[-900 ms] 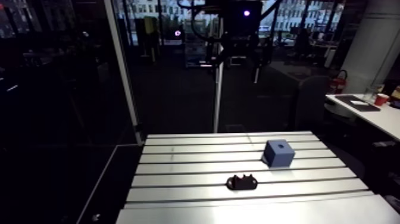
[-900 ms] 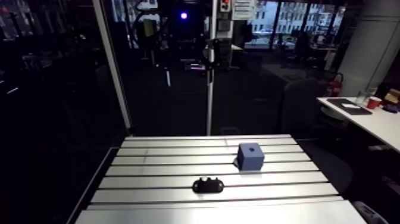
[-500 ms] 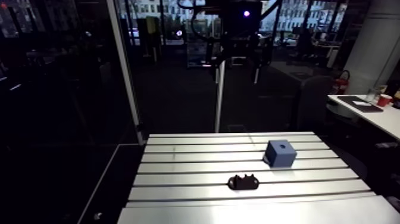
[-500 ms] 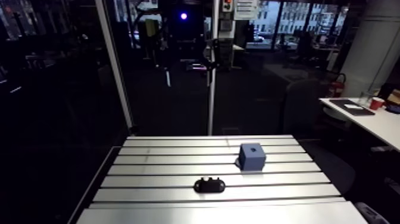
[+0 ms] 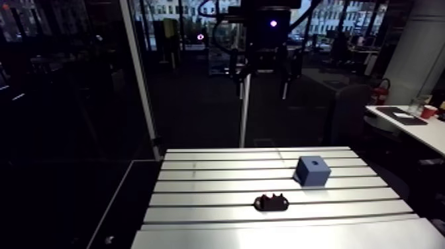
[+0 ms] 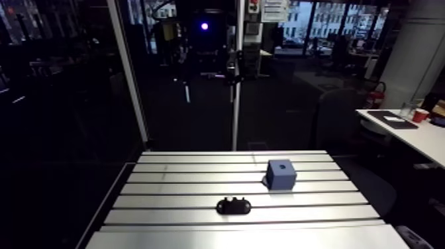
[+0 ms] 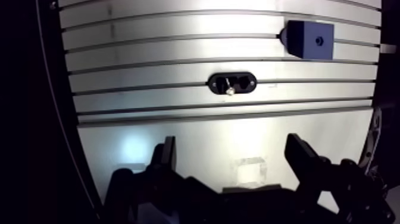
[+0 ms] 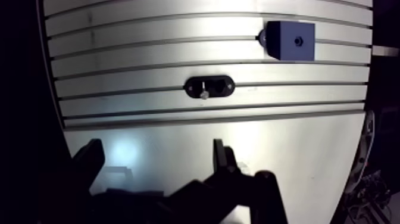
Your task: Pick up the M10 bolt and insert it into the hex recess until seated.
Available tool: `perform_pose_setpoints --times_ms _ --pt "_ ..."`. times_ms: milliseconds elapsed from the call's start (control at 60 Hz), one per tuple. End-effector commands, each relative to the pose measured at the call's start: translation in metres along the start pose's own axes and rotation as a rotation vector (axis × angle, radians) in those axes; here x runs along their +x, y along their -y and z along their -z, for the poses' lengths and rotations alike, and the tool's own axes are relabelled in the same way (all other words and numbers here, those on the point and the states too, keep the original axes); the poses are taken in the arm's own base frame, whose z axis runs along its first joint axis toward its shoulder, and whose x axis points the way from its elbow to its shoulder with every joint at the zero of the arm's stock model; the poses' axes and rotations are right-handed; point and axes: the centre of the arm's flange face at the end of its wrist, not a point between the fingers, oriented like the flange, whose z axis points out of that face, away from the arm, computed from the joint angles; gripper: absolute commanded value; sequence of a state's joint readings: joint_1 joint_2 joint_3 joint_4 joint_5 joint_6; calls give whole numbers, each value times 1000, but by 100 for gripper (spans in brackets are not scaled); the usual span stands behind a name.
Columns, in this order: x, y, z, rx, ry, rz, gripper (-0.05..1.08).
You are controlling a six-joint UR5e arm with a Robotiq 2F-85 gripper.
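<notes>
The fingers (image 7: 297, 156) are spread wide and hold nothing; between them only bare surface (image 7: 149, 119) shows, so the pick has not begun. The bolt (image 7: 228, 90) stands in a small black holder (image 7: 251, 83) well ahead of the fingers. It looks to sit in the socket on the holder's side away from the blue block (image 7: 306, 30), though the wide view makes that hard to confirm. The arm view shows the wrist hanging high above the holder, so the step in hand is judged to be the approach. To do it well, bring the wrist over the holder until the bolt sits midway between the fingers, then come straight down instead of sweeping in at a slant, which could clip the holder's rim and shove it along the slots. Keep the fingers wide until their tips straddle the bolt. Close on the part that stands clear of the holder, not on the holder itself, gripping low enough that the bolt stays upright and cannot swing. Lift straight up until it is free of its socket. The hex recess (image 7: 319, 40) opens in the top face of the block, which sits beyond the holder and off to one side, well apart from it. A square grip now matters, because a tilted bolt would likely catch on the recess edge later.
</notes>
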State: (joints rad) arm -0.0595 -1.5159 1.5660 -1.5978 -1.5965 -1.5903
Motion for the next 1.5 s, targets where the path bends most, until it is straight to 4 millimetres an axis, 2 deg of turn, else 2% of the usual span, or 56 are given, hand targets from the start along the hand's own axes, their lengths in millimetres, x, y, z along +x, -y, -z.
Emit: perform_pose_setpoints --times_ms 17,83,383,567,850,1117,1500 --pt "-2 0 -26 -5 -20 8 1" --pt "-6 1 -39 -4 -7 11 1" --pt "-14 -1 -67 -14 -30 41 1" --pt "-20 -6 -95 -27 -26 84 1" --pt "-31 -12 -128 -31 -79 120 1" --pt "-38 -24 -153 -26 -98 118 1" --pt "-44 -26 -180 -15 -132 162 1"
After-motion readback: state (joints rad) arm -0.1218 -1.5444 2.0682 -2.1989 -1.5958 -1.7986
